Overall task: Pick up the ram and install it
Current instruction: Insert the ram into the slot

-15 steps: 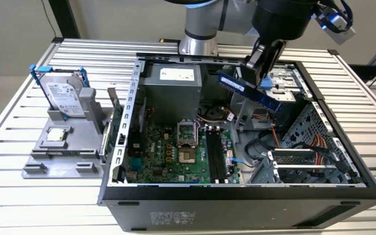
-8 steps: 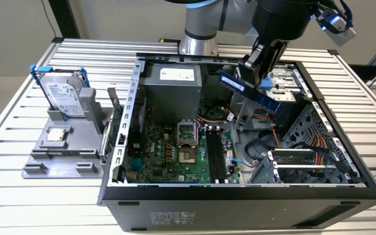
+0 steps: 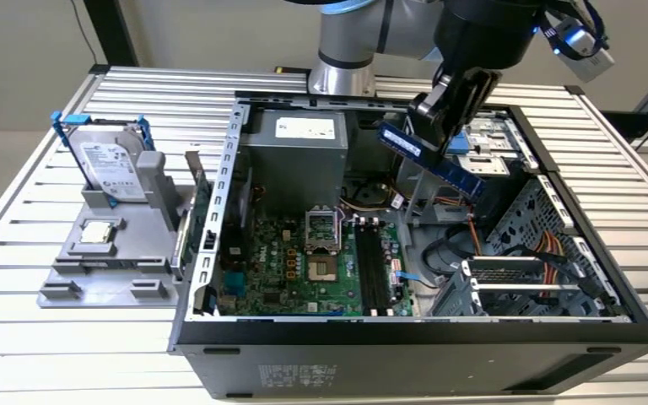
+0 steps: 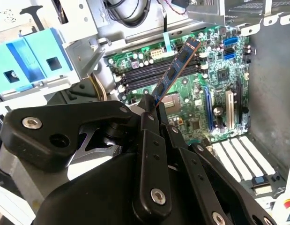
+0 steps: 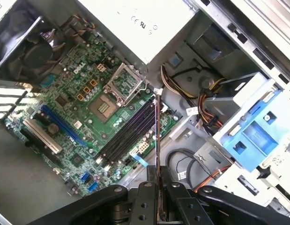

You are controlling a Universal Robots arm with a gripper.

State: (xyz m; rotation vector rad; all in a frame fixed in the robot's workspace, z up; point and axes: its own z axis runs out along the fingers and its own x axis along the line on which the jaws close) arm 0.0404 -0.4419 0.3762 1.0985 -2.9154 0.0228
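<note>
My gripper point(image 3: 442, 126) is shut on the ram point(image 3: 465, 175), a thin bluish stick with dark chips. I hold it tilted in the air above the open computer case, over the side toward the exterior view's right. In the second wrist view the ram point(image 4: 175, 69) juts out from the black fingers point(image 4: 145, 123) toward the motherboard. In the first wrist view the ram point(image 5: 157, 131) shows edge-on, rising from my gripper point(image 5: 158, 176). The long black memory slots point(image 3: 371, 270) lie well below it on the green motherboard point(image 3: 290, 261) and are open in both wrist views.
A grey fixture point(image 3: 110, 270) on the exterior view's left holds a silver hard drive point(image 3: 110, 169) in a blue bracket and a small square chip point(image 3: 99, 229). Inside the case stand the power supply point(image 3: 301, 139), a drive cage point(image 3: 526, 278) and loose cables point(image 3: 526, 245).
</note>
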